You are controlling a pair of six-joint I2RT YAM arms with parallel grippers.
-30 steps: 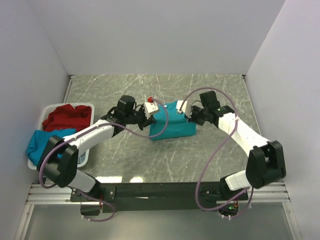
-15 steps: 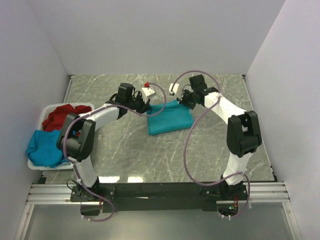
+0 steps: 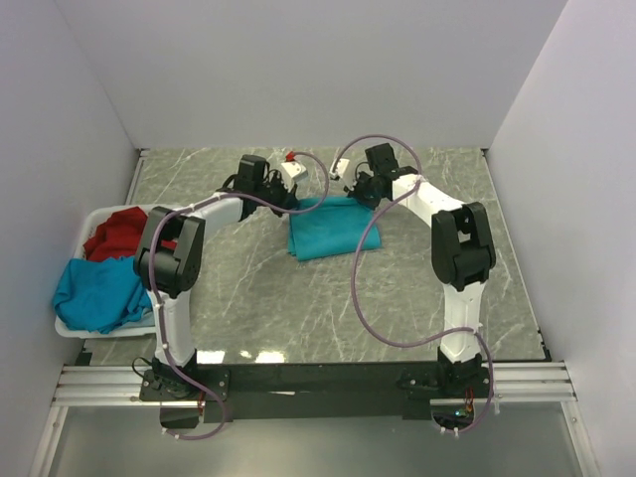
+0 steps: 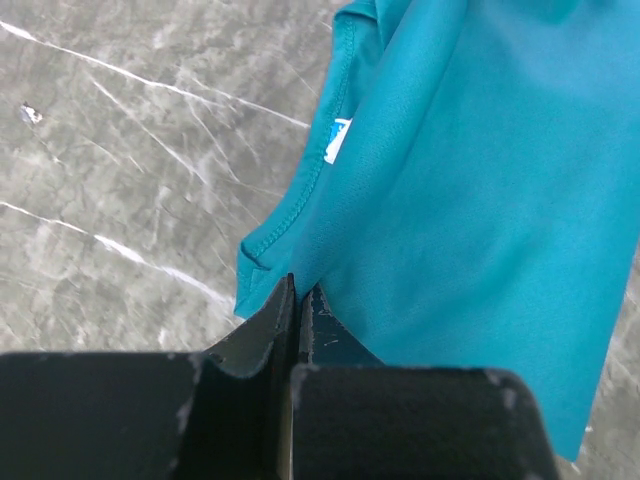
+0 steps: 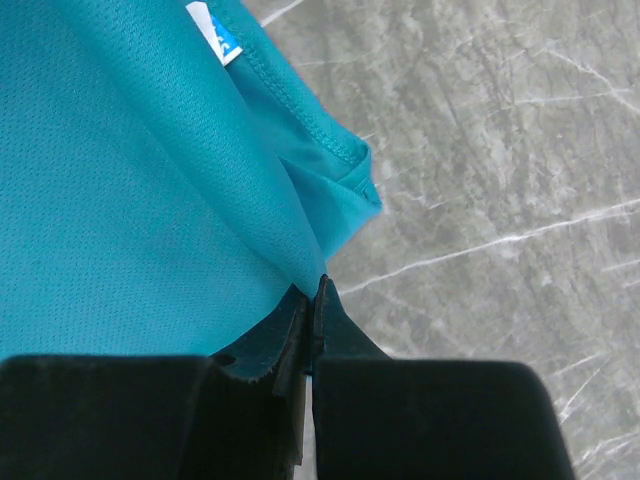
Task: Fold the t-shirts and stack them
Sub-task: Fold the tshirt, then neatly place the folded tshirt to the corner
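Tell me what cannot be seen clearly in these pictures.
Top view: how many shirts fill the basket; red shirt and blue shirt cover the rest.
Wrist views: the teal t-shirt is cut off by the edges.
Left wrist view: the label print, too small to read.

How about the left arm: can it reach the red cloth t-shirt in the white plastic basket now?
Probably not yet: its fingers are shut on the teal-blue cloth t-shirt; nothing else blocks the basket.

Bright, even overhead light; shadows are faint and soft. Two pale glare patches mark the desk [image 3: 298, 298] well short of the left claw [image 4: 297, 292] and right claw [image 5: 317, 292]. Just beyond each, the teal t-shirt [image 4: 480, 200] shows sharp.
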